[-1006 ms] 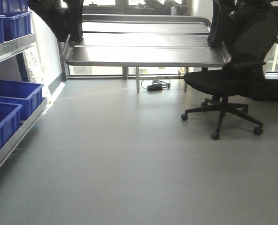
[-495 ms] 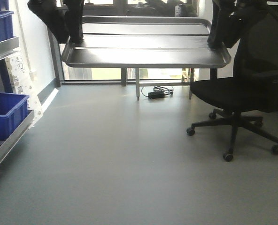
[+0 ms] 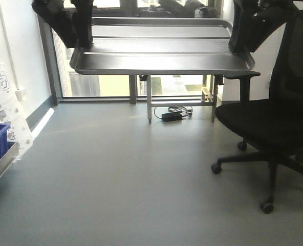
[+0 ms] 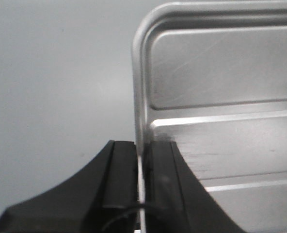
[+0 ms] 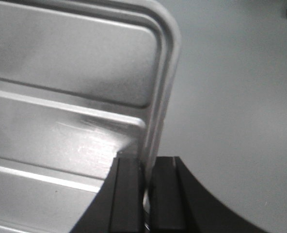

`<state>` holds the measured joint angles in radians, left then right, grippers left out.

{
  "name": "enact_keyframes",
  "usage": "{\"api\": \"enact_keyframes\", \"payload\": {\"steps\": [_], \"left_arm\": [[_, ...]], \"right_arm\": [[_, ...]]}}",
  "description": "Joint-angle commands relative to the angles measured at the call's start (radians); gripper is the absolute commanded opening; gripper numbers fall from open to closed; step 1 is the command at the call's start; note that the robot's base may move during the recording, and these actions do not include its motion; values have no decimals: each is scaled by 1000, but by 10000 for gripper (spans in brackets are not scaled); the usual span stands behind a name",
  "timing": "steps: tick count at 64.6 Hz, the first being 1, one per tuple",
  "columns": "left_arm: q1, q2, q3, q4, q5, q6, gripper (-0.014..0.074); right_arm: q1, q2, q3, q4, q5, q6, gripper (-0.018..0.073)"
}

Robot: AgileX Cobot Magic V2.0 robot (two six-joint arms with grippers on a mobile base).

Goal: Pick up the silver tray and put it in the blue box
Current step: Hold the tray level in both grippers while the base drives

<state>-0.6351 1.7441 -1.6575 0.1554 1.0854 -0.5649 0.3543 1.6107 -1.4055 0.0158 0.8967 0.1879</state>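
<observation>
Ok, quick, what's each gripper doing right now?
Left gripper: shut on the rim of the shiny rectangular silver metal tray.
Right gripper: shut on the same tray's opposite rim.

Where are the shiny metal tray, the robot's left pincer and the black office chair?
shiny silver metal tray (image 3: 161, 51): front view, middle of its floor.
left pincer (image 4: 139, 151): left wrist view, between its fingertips.
black office chair (image 3: 259, 123): front view, seat.

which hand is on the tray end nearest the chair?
The right hand, clamped on the tray rim beside the chair; the left hand holds the opposite end.
</observation>
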Motion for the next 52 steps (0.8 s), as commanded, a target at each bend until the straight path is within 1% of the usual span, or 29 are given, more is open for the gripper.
{"api": "enact_keyframes", "payload": {"steps": [1, 15, 21, 52], "left_arm": [[-7, -53, -38, -39, -77, -9, 10], [-7, -53, -38, -41, -77, -9, 10], [-7, -53, -38, -62, -77, -9, 10], [-7, -53, -38, -66, -77, -9, 10]], "right_arm": [[7, -46, -38, 32, -49, -20, 57], [7, -47, -38, 32, -47, -20, 57], [7, -47, -38, 32, -49, -20, 57], [7, -47, -38, 32, -49, -20, 57]]}}
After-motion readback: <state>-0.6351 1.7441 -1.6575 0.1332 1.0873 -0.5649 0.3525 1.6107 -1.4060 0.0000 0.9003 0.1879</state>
